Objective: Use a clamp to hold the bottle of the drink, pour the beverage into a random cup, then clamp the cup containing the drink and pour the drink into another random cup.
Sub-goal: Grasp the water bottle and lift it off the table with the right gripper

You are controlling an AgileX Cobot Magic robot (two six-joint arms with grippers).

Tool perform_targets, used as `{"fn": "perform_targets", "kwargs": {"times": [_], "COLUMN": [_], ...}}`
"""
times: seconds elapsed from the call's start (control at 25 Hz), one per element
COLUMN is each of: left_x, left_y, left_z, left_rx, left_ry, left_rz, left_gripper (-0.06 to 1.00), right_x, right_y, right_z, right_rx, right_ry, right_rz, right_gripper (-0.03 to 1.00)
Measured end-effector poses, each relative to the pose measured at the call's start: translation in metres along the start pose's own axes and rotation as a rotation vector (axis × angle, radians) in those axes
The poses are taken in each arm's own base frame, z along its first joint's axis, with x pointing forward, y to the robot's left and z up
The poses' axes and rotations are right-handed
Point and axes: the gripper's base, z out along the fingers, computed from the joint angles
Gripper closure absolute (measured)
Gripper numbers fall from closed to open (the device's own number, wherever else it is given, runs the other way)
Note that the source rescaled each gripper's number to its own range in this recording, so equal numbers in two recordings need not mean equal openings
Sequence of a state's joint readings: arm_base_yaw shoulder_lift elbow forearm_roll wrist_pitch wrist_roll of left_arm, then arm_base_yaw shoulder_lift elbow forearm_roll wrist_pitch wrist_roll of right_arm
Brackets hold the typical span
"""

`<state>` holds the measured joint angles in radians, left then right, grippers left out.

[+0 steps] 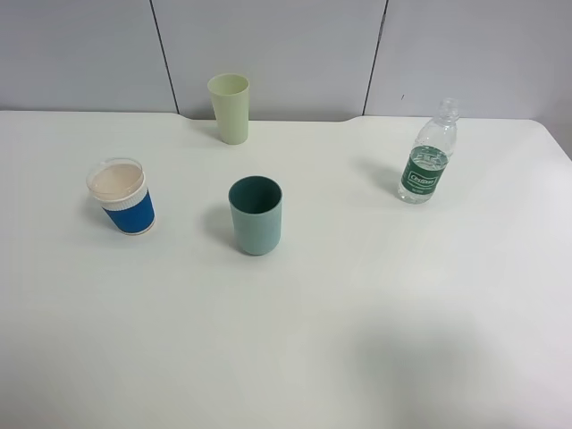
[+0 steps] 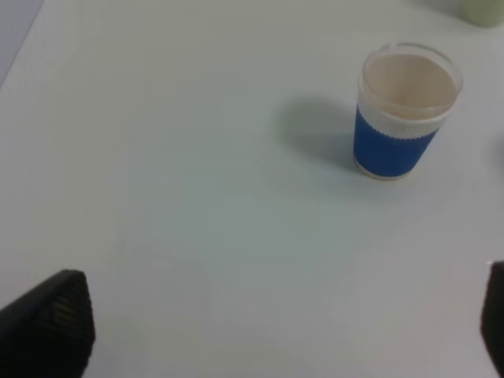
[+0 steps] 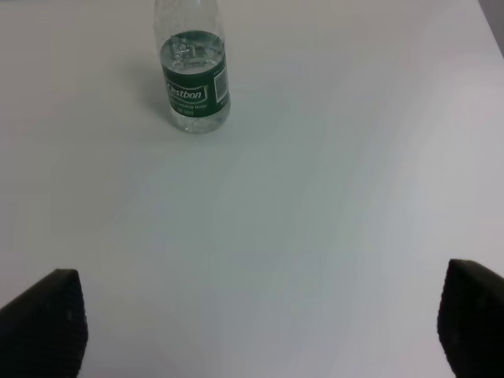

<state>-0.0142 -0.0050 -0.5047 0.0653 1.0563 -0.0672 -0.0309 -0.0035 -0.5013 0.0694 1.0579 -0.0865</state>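
High view: bottle (image 1: 430, 159) upright near right edge of table (image 1: 357, 357), well apart from teal cup (image 1: 256, 214), blue cup (image 1: 122, 196), pale cup (image 1: 230, 107). Left wrist: my left gripper (image 2: 272, 323) spread wide, blue cup ahead. Right wrist: my right gripper (image 3: 256, 319) spread wide, open table before bottle.

White table (image 1: 357, 340), four items, all upright and well apart. Bottle (image 1: 427, 161) far right: clear plastic, green label, no cap. Pale cup (image 1: 230, 108) at the far edge, left of centre, close to the grey wall (image 1: 268, 45). Teal cup (image 1: 256, 214) mid-table, nearer than the pale cup and slightly to its right. Blue cup (image 1: 122, 197) on the left: blue sleeve, white rim, pale beige inside.
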Motion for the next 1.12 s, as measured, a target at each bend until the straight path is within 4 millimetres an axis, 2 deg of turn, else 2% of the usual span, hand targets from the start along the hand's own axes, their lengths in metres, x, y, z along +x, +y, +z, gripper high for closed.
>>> {"fn": "perform_targets", "kwargs": {"times": [1.12], "left_x": [0.0], "left_y": [0.0], "left_z": [0.0], "left_rx": [0.0], "left_ry": [0.0], "left_rz": [0.0], "left_gripper": [-0.06], "right_x": [0.0], "right_y": [0.0], "right_z": [0.0], "right_rx": [0.0], "right_ry": [0.0], "right_rz": [0.0], "right_gripper": [0.21]}}
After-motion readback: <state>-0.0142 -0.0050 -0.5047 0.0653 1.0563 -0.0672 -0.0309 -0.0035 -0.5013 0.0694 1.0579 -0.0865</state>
